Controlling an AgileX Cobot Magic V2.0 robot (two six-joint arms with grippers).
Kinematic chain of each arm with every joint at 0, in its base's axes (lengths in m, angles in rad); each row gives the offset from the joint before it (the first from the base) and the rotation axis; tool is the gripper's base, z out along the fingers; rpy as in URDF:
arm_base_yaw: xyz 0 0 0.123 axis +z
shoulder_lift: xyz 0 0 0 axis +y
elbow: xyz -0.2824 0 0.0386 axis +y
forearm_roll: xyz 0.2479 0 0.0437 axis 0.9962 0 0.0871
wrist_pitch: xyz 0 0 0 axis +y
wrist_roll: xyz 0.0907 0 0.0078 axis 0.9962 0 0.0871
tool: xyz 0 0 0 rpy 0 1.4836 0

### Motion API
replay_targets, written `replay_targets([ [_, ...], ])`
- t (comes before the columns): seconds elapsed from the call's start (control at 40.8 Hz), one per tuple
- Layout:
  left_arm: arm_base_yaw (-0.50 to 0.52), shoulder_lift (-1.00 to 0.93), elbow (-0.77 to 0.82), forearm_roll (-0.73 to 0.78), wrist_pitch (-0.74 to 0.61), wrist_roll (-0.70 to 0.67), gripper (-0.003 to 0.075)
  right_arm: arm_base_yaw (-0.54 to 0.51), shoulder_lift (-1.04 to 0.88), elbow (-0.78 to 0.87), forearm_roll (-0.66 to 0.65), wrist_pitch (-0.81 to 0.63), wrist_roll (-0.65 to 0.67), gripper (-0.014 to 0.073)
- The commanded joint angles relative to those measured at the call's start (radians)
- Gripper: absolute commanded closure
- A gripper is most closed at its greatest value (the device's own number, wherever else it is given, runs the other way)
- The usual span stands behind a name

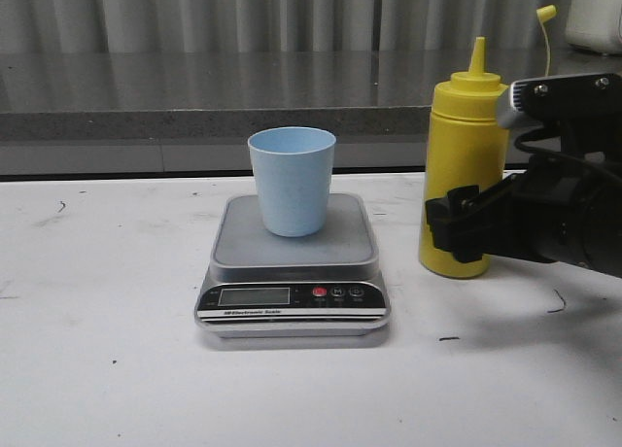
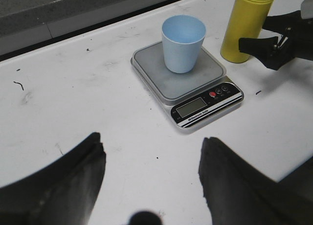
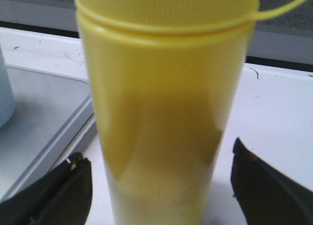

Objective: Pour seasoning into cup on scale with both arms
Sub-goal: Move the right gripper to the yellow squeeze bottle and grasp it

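The pale blue cup (image 1: 292,180) stands upright on the steel platform of the silver-grey scale (image 1: 243,253) at the table's middle; both also show in the left wrist view, cup (image 2: 183,43), scale (image 2: 161,83). The yellow seasoning bottle (image 1: 465,170) stands upright on the table right of the scale, its cap sticking up on its tether. My right gripper (image 1: 457,223) is open, its fingers on either side of the bottle's lower body (image 3: 156,112) with gaps on both sides. My left gripper (image 2: 151,156) is open and empty above bare table in front of the scale, out of the front view.
A grey raised ledge (image 1: 194,97) runs along the back of the white table (image 1: 97,369). A white object (image 1: 598,15) stands on it at the far right. The right arm fills the table's right side.
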Motion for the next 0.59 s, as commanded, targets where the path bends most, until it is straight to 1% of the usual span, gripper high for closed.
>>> replay_targets([
  [0.0,0.001,0.005,-0.027,-0.002,-0.075,0.002,0.0302,-0.003,-0.027,-0.040,0.018,-0.151,0.002,-0.0004],
  [0.27,0.001,0.005,-0.027,-0.002,-0.075,0.002,0.0302,-0.003,0.040,-0.155,0.026,-0.124,0.002,-0.0004],
  [0.441,0.001,0.005,-0.027,-0.002,-0.075,0.002,0.0302,-0.003,0.064,-0.181,0.031,-0.110,0.002,0.0001],
  [0.49,0.001,0.005,-0.027,-0.002,-0.075,0.002,0.0302,-0.003,0.064,-0.179,0.031,-0.110,0.002,0.0018],
  [0.564,0.001,0.005,-0.027,-0.002,-0.075,0.002,0.0302,-0.003,0.064,-0.179,0.031,-0.110,0.002,0.0091],
])
